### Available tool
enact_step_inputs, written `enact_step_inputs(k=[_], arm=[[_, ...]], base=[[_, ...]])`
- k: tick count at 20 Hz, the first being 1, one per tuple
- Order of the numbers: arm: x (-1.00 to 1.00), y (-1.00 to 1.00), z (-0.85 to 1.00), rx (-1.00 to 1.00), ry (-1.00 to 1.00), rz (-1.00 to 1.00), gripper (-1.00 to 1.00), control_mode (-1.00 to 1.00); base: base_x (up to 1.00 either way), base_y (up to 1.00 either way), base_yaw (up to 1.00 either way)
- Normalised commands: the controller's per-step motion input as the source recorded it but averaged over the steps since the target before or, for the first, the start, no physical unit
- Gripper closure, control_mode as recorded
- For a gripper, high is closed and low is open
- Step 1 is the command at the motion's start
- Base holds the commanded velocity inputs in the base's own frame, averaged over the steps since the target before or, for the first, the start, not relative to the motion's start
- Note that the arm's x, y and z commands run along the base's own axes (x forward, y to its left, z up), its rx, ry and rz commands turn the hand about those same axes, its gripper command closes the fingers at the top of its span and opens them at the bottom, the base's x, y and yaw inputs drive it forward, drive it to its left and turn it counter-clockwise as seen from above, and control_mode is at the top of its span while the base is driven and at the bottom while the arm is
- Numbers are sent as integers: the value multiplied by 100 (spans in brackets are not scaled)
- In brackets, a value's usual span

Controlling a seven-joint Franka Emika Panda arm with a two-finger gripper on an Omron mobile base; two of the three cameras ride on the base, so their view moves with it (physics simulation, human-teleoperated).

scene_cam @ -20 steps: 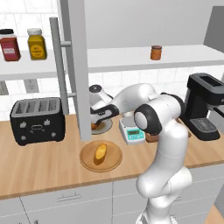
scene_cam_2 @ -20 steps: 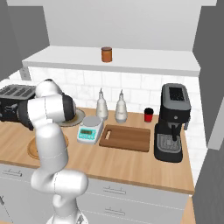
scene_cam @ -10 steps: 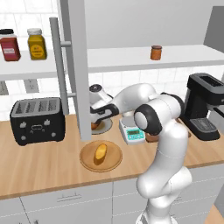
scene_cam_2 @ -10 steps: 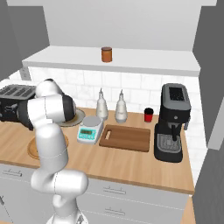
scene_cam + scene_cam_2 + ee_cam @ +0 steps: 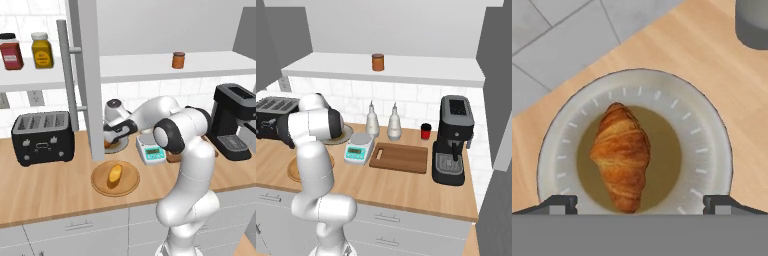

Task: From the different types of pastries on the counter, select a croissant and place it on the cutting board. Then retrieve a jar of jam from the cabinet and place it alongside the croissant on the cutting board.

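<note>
claw (image 5: 640, 204) spread wide, croissant (image 5: 621, 156) centred on plate (image 5: 712, 145)

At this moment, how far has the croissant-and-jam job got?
Done: nothing placed; the cutting board holds nothing. In hand: the open gripper hangs above the croissant, which lies on its pale plate, not gripped. The golden loaf sits untouched on the wooden plate. Left: grasp the croissant, move it to the board, then fetch the jar of jam from the shelf.
</note>
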Motion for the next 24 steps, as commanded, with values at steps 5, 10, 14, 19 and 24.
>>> enact_step_inputs(k=[5, 10, 14, 19, 24], arm=[[0, 0, -14, 0, -4, 0, -100, -100], [2, 0, -19, 0, 0, 0, -100, -100], [30, 1, -7, 0, 0, 0, -100, -100], [43, 4, 0, 0, 0, 0, -100, -100], [6, 21, -11, 0, 0, 0, -100, -100]], base=[[0, 0, 0], [0, 0, 0], [0, 0, 0], [0, 0, 0], [0, 0, 0]])
